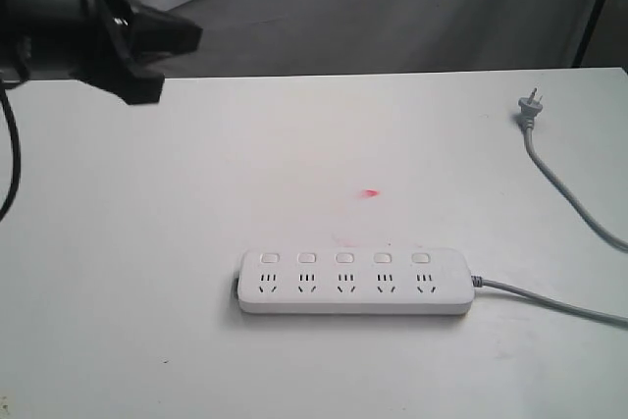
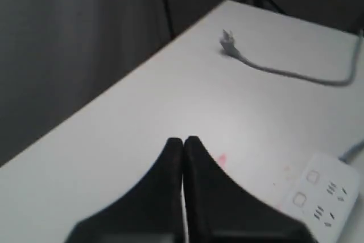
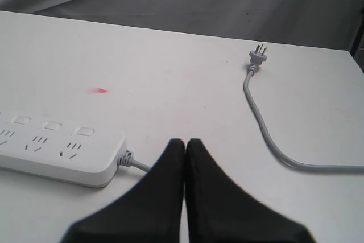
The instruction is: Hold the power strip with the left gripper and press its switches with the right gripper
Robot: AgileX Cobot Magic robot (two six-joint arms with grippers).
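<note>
My left tool (image 2: 183, 140) and my right tool (image 3: 185, 141) are both squeezed shut on nothing, and the power strip (image 1: 353, 282) lies flat on the worktop (image 1: 147, 242), touching neither

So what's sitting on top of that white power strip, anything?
Nothing rests on the power strip: only its own five switches and socket sets show on top. It lies flat on the white table, so its underside is covered and cannot be seen.

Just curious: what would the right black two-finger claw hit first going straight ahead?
Probably bare white tabletop: the right claw points between the long white power strip and grey plug; depth unclear.
</note>
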